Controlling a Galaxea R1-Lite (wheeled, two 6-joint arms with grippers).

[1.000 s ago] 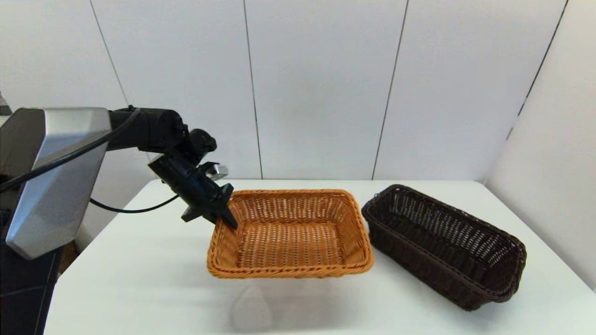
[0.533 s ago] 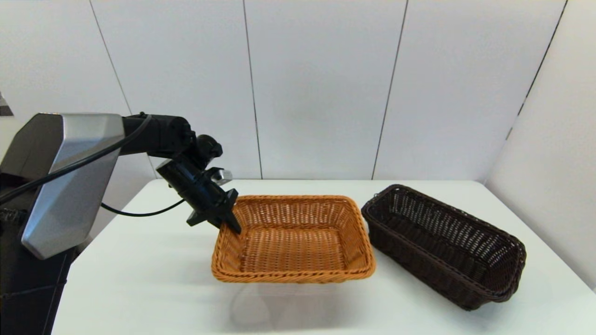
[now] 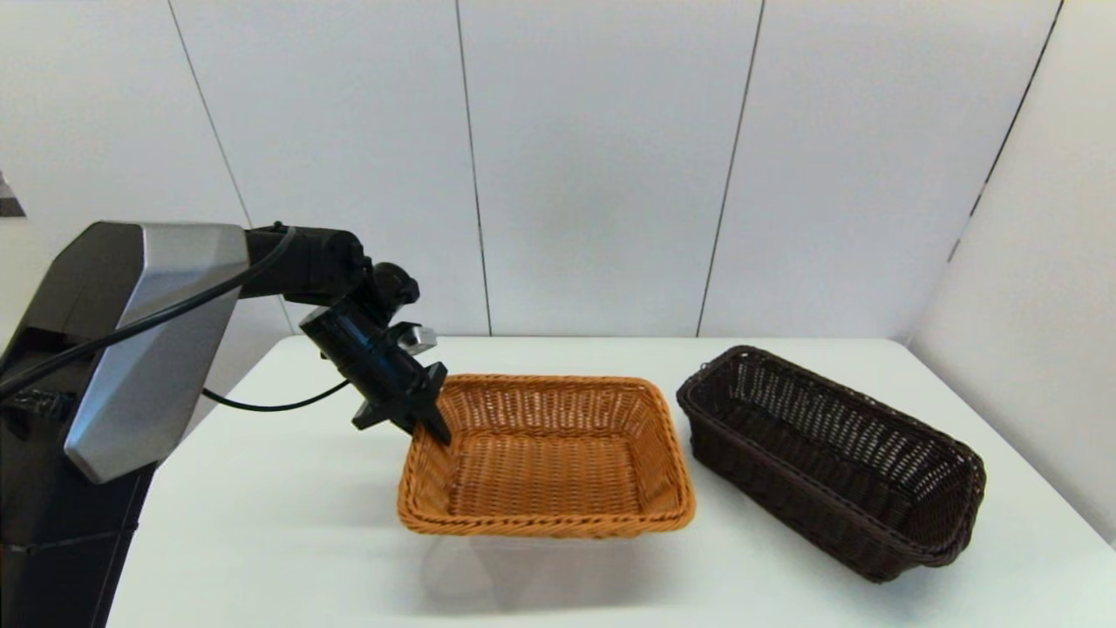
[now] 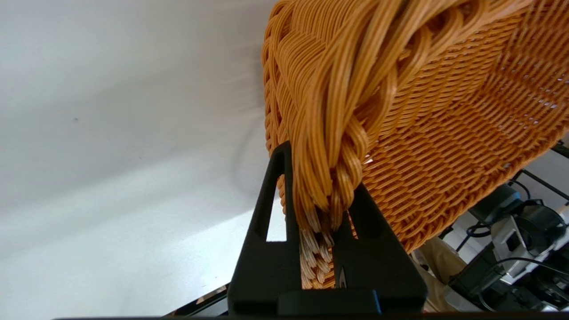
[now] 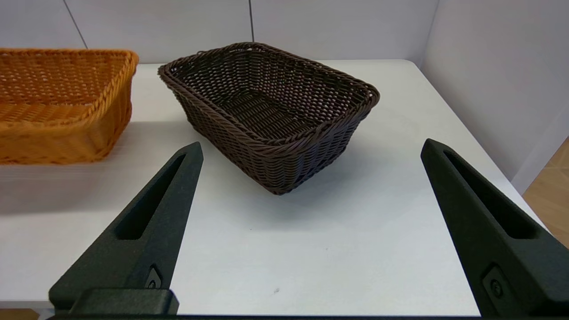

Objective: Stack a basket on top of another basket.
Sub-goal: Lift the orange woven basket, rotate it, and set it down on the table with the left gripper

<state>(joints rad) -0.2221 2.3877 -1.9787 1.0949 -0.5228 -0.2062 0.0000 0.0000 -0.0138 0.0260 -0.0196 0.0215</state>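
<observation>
My left gripper (image 3: 436,430) is shut on the braided rim at the far left corner of the orange-tan basket (image 3: 545,453). It holds that basket just above the table, and a shadow lies under it. The left wrist view shows the fingers (image 4: 271,209) pinching the orange rim (image 4: 338,133). The dark brown basket (image 3: 828,453) rests on the table to the right of it, a small gap away. My right gripper (image 5: 311,146) is open and empty. It hovers low in front of the dark brown basket (image 5: 266,111) and does not show in the head view.
The white table (image 3: 261,488) ends at white wall panels behind and on the right. The orange-tan basket (image 5: 58,106) shows at the side of the right wrist view. Bare tabletop lies in front of both baskets.
My left arm has moved a little down with the orange-tan basket. The basket now sits flatter, and the shadow under it has grown. The dark brown basket has not moved.
</observation>
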